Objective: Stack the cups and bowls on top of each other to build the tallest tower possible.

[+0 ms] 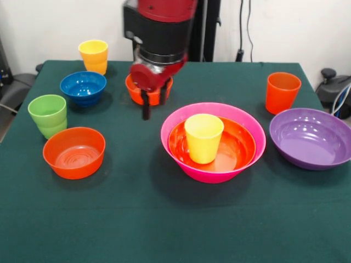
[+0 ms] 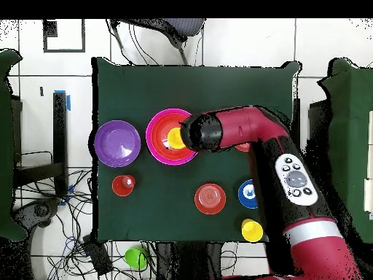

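Hanging down from the top edge of the front view, the red and black arm (image 1: 159, 33) hides much of what lies behind it, and its upper part is cut off by the frame. At its end the gripper (image 1: 154, 104) shows two dark fingers (image 1: 146, 107) pointing down, spread wide apart with nothing held between them. Behind them a small orange bowl (image 1: 134, 93) is mostly covered, only its edges showing. On the green table (image 1: 164, 230) the tower so far is the pink bowl (image 1: 181, 123) with a large orange bowl (image 1: 238, 145) nested inside it and a yellow cup (image 1: 203, 137) upright in the middle. Just beside it to the right stands the purple bowl (image 1: 310, 138), with an orange cup (image 1: 282, 92) behind. To the left are another small orange bowl (image 1: 74, 152), a green cup (image 1: 48, 115), a blue bowl (image 1: 83, 87) and a second yellow cup (image 1: 94, 56). From overhead the arm covers part of the pink bowl and part of the blue one.
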Robot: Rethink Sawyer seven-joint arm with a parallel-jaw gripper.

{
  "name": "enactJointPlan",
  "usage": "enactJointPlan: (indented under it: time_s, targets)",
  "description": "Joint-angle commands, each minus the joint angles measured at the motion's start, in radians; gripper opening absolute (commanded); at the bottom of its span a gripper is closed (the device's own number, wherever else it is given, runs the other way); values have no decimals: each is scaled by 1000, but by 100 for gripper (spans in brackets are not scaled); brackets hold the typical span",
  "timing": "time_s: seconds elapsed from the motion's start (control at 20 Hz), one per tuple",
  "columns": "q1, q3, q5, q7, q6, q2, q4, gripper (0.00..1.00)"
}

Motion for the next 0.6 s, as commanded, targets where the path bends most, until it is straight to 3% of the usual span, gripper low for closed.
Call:
enactJointPlan:
  time_s: [0.05, 0.6]
  targets:
    - [-93, 98, -83, -399, 96, -2, 79, 100]
    - [-171, 129, -165, -462, 29, 44, 93, 100]
